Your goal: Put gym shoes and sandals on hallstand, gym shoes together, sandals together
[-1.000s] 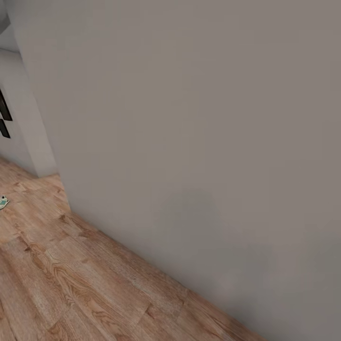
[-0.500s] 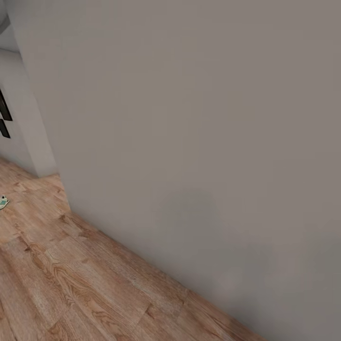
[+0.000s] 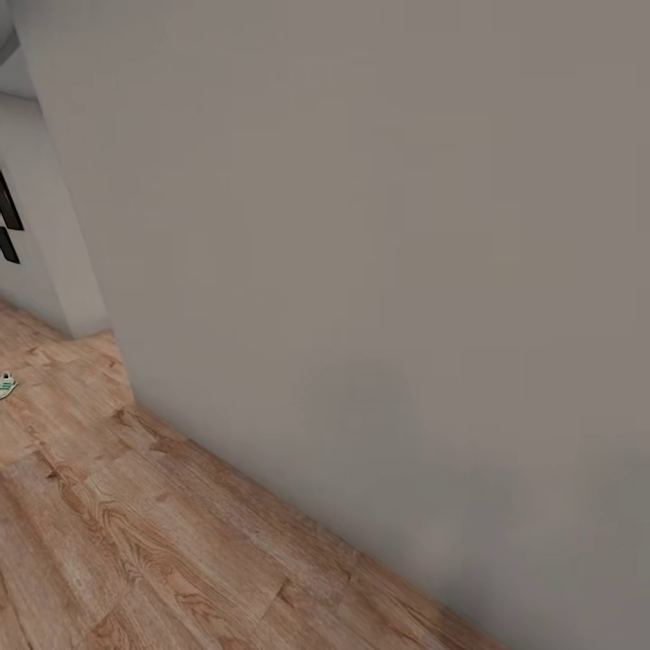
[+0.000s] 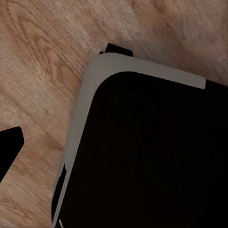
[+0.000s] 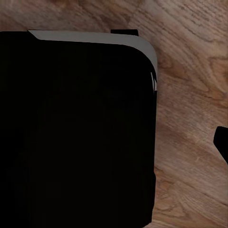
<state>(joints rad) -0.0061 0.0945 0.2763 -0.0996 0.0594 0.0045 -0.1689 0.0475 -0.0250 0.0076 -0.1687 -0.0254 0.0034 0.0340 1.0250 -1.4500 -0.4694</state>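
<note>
Nearest to us, both wrist views look down on our own base (image 4: 152,152), a black slab with rounded corners and a thin pale grey rim, matte and featureless, standing on the corridor floor (image 4: 42,71). A black fingertip (image 4: 8,147) of the left gripper pokes in at the edge of the left wrist view, and a sliver of a dark fingertip (image 5: 222,142) of the right gripper shows in the right wrist view; from such scraps we cannot tell how wide either gripper stands. In the head view the corridor floor (image 3: 135,542) runs away from us in light brown planks with strong oak-like grain, dark knots and clear seams. A broad, smooth grey wall (image 3: 379,271) rises from it, its base line cutting diagonally across the planks and ending in a vertical corner. Beyond that corner, far down the corridor at the picture's left edge, one gym shoe (image 3: 6,385) lies on the planks, small, white with green stripes, well apart from us. Behind it stands a paler wall (image 3: 45,244) bearing two dark angled shapes (image 3: 8,221). Compared with a second ago, nothing has shifted: wall, planks and shoe sit in the same places.
</note>
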